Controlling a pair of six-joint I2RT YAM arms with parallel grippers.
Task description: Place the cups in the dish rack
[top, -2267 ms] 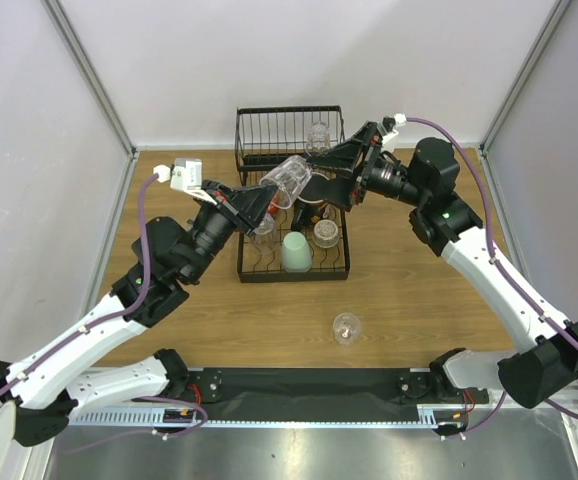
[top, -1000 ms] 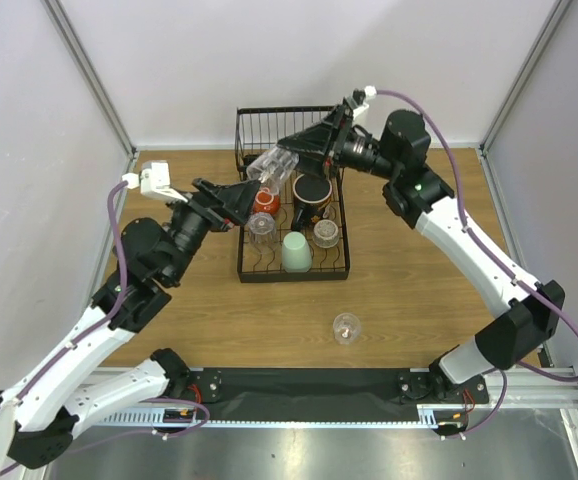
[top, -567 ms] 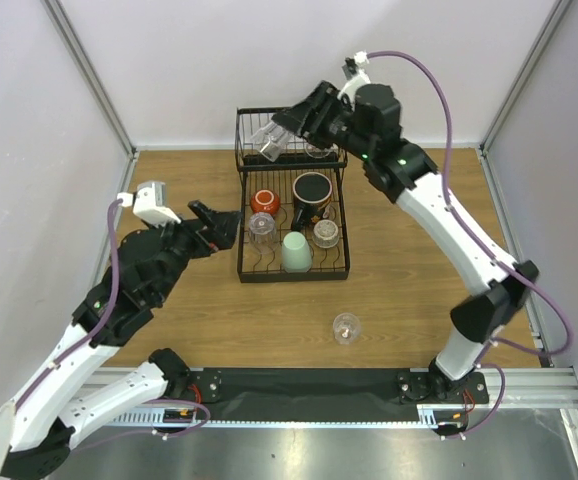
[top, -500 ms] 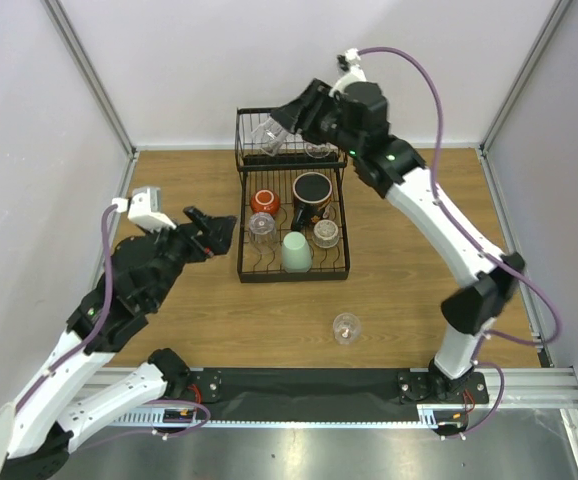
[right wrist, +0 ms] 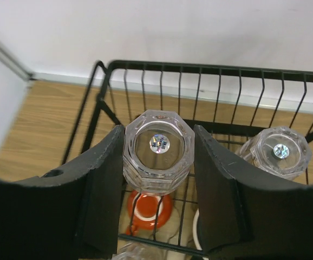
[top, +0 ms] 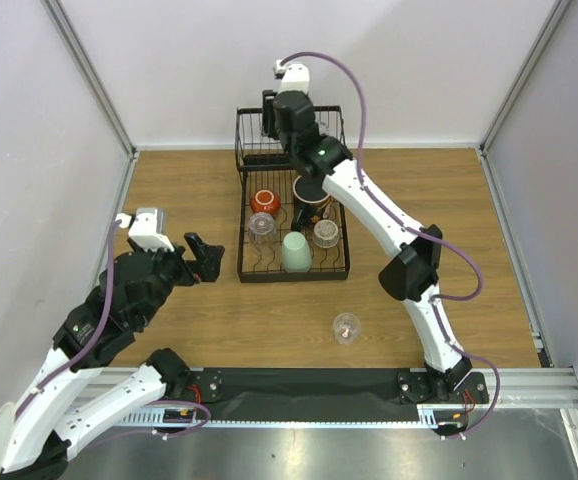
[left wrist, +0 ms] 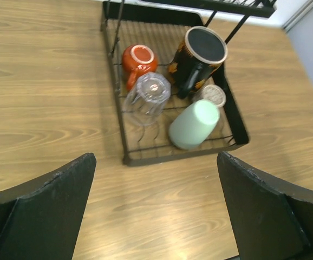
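Where the wooden table (top: pixel 449 250) lies nearest the arm bases, a lone glass tumbler (top: pixel 346 327) is seen standing on the bare wood. It is at about 5 o'clock of the dish rack (top: pixel 269 278) and well apart from it.

Farther in, at 8 o'clock of the rack, the left gripper (top: pixel 206 258) is held above the table, its jaws spread wide with nothing between them. From its wrist camera the two dark fingers (left wrist: pixel 43 211) are seen framing the rack's tray.

Within the tray, a mint-green cup (top: pixel 296 252) is set base up at the 6 o'clock edge. A clear tumbler (top: pixel 261 230) is found at its 10 o'clock and a small glass (top: pixel 326 233) at its 2 o'clock, both close beside it. Beyond these, a red mug (top: pixel 263 201) is placed toward 11 o'clock of the tray, with a black-rimmed mug (top: pixel 312 190) just beside it at its 3 o'clock.

At the 12 o'clock end, the raised wire basket (top: pixel 252 140) is met by the right gripper (right wrist: pixel 159 135). Its fingers are clamped on an inverted faceted tumbler (right wrist: pixel 158 149), held base up over the left part of the basket. Whether that tumbler rests on the wires cannot be told. A second inverted tumbler (right wrist: pixel 278 151) is seen in the basket at its 3 o'clock, apart from the gripper.
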